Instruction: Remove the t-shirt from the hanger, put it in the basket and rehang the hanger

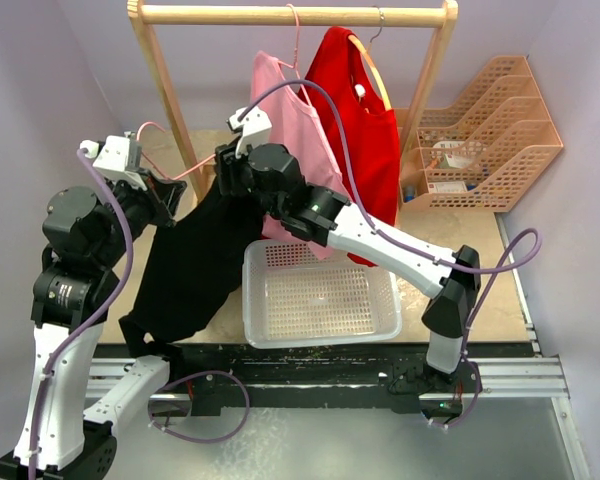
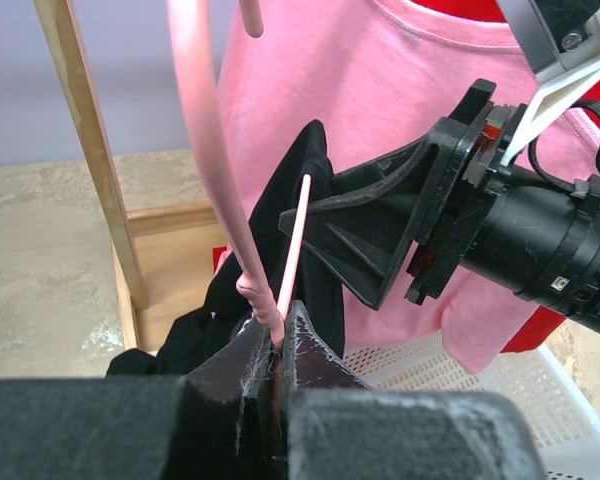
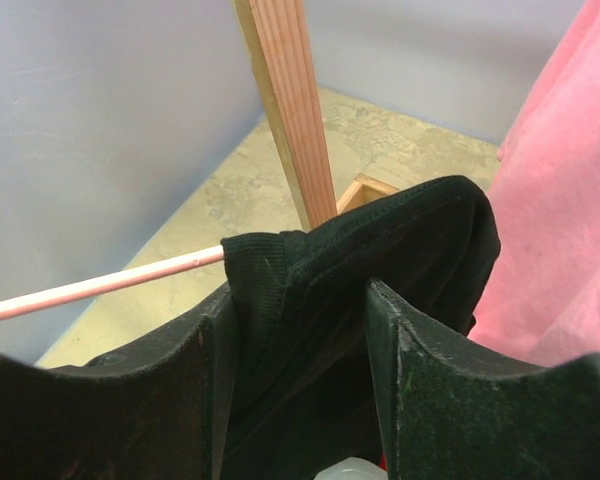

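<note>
The black t-shirt (image 1: pixel 195 260) hangs off a pink hanger (image 1: pixel 192 171) held off the rail, left of the rack post. My left gripper (image 1: pixel 170 195) is shut on the hanger's twisted neck (image 2: pixel 255 290), fingertips pinched together (image 2: pixel 277 335). My right gripper (image 1: pixel 225 170) is at the shirt's shoulder; its jaws stand apart (image 3: pixel 300 295) with the black collar and shoulder fabric (image 3: pixel 380 230) lying between them. The bare pink hanger arm (image 3: pixel 100 285) sticks out left of the collar. In the left wrist view the right gripper's finger (image 2: pixel 380 240) lies against the black fabric (image 2: pixel 265 225).
A pink t-shirt (image 1: pixel 295 130) and a red one (image 1: pixel 365 130) hang on the wooden rail (image 1: pixel 290 15), close behind my right arm. A white perforated basket (image 1: pixel 320 295) sits below. An orange file tray (image 1: pixel 490 140) stands at the right. The rack post (image 3: pixel 285 100) is just beyond the shirt.
</note>
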### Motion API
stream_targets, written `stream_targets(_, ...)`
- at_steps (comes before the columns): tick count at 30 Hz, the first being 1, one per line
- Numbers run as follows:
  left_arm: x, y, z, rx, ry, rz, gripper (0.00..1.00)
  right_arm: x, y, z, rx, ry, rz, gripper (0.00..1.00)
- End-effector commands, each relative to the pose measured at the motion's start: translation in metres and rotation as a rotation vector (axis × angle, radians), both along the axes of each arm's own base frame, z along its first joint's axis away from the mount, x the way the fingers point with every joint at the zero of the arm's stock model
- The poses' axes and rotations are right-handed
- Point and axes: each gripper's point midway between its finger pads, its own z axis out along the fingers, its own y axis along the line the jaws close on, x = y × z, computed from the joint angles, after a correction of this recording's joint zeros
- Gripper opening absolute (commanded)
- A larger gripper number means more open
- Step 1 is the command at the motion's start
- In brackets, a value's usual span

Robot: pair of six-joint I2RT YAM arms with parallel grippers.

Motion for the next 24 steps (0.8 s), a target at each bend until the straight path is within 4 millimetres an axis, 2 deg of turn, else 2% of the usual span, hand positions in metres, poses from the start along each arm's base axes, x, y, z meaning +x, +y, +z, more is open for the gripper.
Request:
stream_targets(1,0.001,0.003,0.027,-0.025,-0.098,0.016,0.0,-0.012,-0.019,0.052,0.114,-0.064,-0.007,0.57)
stream_targets(7,0.001,0.003,0.025,-0.023,-0.095,0.017,0.0,-0.015,-0.024,0.061,0.141,-0.075,-0.009,0.61)
stream_targets(18,-0.003,0.003,0.026,-0.028,-0.097,0.013,0.0,-0.01,-0.02,0.052,0.121,-0.062,-0.021,0.6)
stream_targets(20,-0.003,0.001,0.026,-0.03,-0.095,0.005,0.0,-0.008,-0.02,0.05,0.111,-0.061,-0.028,0.58)
stream_targets(24,-0.006,-0.002,0.029,-0.04,-0.102,-0.013,0.0,-0.005,-0.017,0.043,0.077,-0.058,-0.031,0.48)
